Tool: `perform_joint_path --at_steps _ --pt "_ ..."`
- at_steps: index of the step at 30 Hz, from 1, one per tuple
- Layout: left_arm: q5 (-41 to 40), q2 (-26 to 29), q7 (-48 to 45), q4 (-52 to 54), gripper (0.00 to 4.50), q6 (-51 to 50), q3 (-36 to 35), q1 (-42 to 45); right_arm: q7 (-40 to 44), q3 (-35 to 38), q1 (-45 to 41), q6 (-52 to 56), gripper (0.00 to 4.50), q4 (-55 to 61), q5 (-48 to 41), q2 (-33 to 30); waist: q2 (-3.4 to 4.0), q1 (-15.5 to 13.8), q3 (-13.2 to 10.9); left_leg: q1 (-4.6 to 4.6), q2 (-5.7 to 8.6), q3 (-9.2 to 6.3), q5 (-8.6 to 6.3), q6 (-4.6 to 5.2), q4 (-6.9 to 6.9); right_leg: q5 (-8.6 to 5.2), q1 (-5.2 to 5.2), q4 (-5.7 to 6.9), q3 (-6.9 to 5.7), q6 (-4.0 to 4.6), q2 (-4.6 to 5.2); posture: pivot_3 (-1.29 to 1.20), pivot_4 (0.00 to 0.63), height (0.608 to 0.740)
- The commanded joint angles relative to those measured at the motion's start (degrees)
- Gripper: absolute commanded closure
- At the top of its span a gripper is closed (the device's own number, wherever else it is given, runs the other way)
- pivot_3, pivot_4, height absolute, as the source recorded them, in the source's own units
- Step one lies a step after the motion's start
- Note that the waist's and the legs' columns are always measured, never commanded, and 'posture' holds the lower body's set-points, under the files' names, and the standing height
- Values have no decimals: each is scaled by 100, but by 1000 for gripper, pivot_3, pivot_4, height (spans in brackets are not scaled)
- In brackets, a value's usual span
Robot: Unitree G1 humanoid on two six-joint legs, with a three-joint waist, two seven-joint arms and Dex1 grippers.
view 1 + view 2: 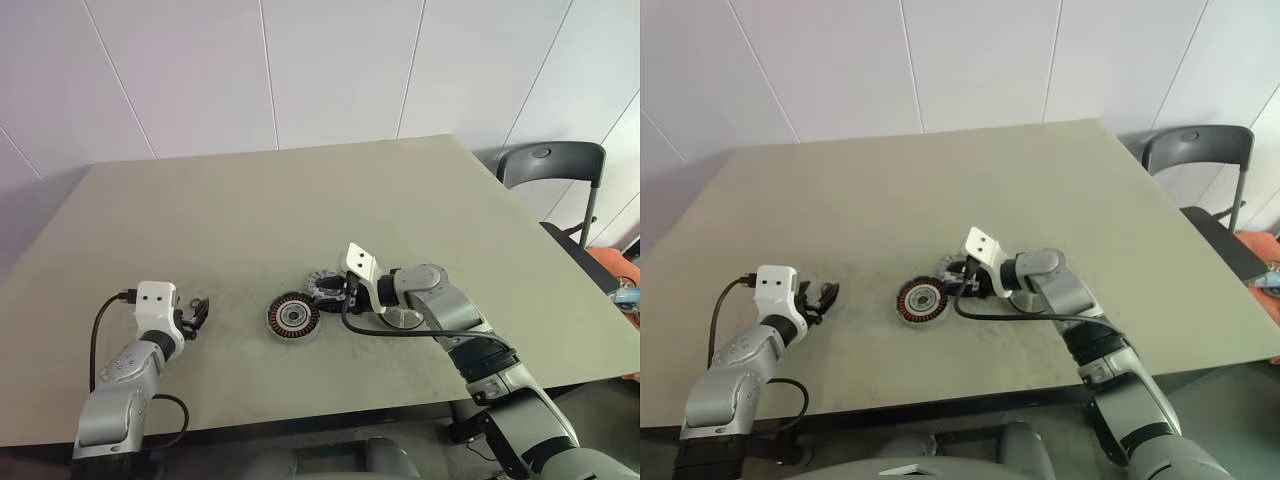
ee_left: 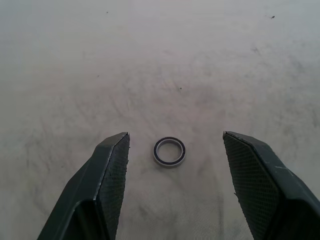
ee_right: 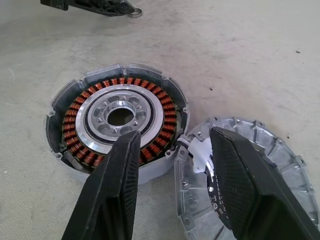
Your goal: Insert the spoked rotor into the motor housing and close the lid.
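Observation:
The motor housing (image 3: 117,117), a round puck with copper windings and a silver centre, lies on the table (image 1: 250,210), also seen near the front (image 1: 293,318). The lid, a silver ribbed disc with a dark inside, rests right beside it, touching its rim. My right gripper (image 3: 174,134) hovers open over where the two meet, one finger above the housing's edge and the other above the lid. My left gripper (image 2: 175,135) is open low over the table, well to the left (image 1: 200,308), with a small dark ring (image 2: 169,151) lying between its fingers.
A second silver round piece (image 1: 404,319) lies under my right wrist. A grey chair (image 1: 550,165) stands past the table's right corner. The table's front edge runs close below both arms.

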State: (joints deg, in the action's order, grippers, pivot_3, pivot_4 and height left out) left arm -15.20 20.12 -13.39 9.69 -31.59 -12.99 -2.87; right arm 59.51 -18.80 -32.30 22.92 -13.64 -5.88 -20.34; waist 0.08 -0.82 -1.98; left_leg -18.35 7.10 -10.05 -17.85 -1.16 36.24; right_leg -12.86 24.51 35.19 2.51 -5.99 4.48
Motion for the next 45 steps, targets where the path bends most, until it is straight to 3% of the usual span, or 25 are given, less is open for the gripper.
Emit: perform_joint_path --at_steps 1,20,24,29,32,36,43,45 --pt "43 0 11 -326 1318 254 -135 204 -12 80 -129 -59 2183 185 -64 23 0 0 0 0 0 0 0 0 0 0 0 0 0 0 0 0 0 740" --pt "243 316 -951 -1852 1318 1137 201 385 -103 133 -116 -86 2183 197 -73 1 7 1 8 7 0 4 4 -6 18 15 -11 8 0 -2 -2 0 0 740" --pt "311 426 -1096 -2409 2187 1409 179 401 -110 128 -158 -129 2183 130 -55 13 12 0 15 9 0 4 4 -6 17 16 -11 9 1 -2 -1 0 0 740" --pt "365 570 -1289 -3230 3784 1897 168 506 -113 121 -189 -179 2183 72 -37 16 45 10 36 54 -11 23 5 -8 12 9 -46 19 0 -12 0 0 0 740" --pt "344 640 -1376 -3631 3805 2164 159 615 -103 114 -183 -187 2183 79 -43 16 69 45 45 113 -53 47 -4 -21 -2 -7 -132 1 -24 12 -9 0 0 740" --pt "309 646 -1428 -3781 3805 2599 160 731 -104 102 -170 -179 2183 90 -49 28 82 127 46 122 -115 64 -8 -27 5 -9 -136 -12 -142 13 5 0 0 740" --pt "-58 449 -1720 -2845 3805 2972 125 660 -108 103 -127 -146 2183 154 -68 27 79 136 40 109 -171 64 6 -17 0 11 -114 4 -173 22 -7 0 0 740" --pt "-182 393 -1851 -2509 3805 2926 126 651 -117 108 -120 -134 2183 164 -70 26 64 113 37 93 -158 61 8 -64 3 56 -69 2 -165 60 -4 0 0 740"
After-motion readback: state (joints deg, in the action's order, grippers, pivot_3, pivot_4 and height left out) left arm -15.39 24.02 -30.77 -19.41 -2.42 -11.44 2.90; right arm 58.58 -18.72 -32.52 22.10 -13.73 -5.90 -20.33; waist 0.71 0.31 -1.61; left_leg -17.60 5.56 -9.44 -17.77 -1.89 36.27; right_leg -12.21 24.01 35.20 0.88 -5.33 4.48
